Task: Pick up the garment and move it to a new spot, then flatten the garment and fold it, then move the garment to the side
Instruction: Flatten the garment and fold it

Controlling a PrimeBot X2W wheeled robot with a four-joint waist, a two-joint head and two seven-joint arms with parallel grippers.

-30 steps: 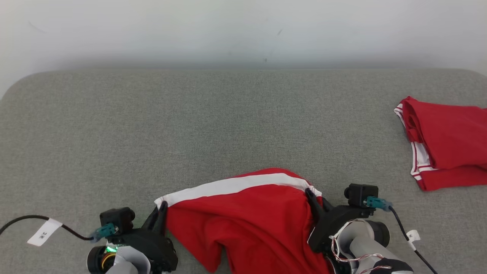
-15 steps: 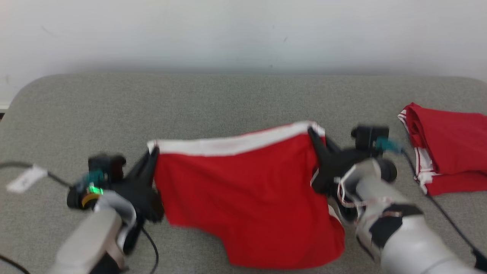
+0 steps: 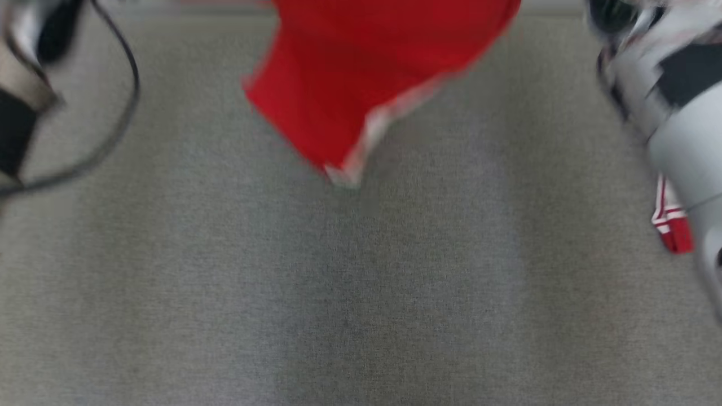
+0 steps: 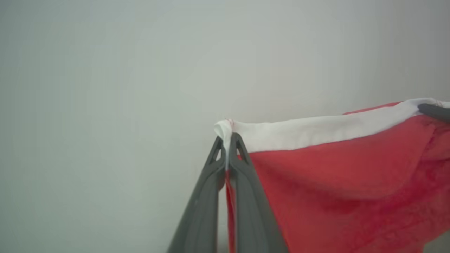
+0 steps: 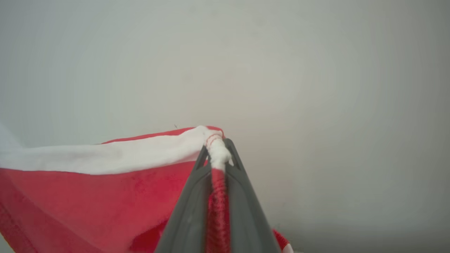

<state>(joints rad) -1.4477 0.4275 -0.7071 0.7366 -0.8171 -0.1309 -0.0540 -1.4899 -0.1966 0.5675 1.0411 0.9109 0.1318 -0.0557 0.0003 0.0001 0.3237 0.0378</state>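
Observation:
The garment is red with a white band and hangs in the air above the grey surface, its lower hem dangling at the top middle of the blurred head view. In the left wrist view my left gripper is shut on one end of the white band of the garment. In the right wrist view my right gripper is shut on the other end of the band of the garment. The band stretches between the two grippers in front of a pale wall.
The grey padded surface spreads below the hanging cloth. A corner of a second red and white garment lies at the right edge, behind my pale right forearm. A black cable loops at the upper left by my left arm.
Both grippers have lifted the garment off the surface and raised it high, stretching the band between them. The head view has tilted down, so the grippers have left its frame.

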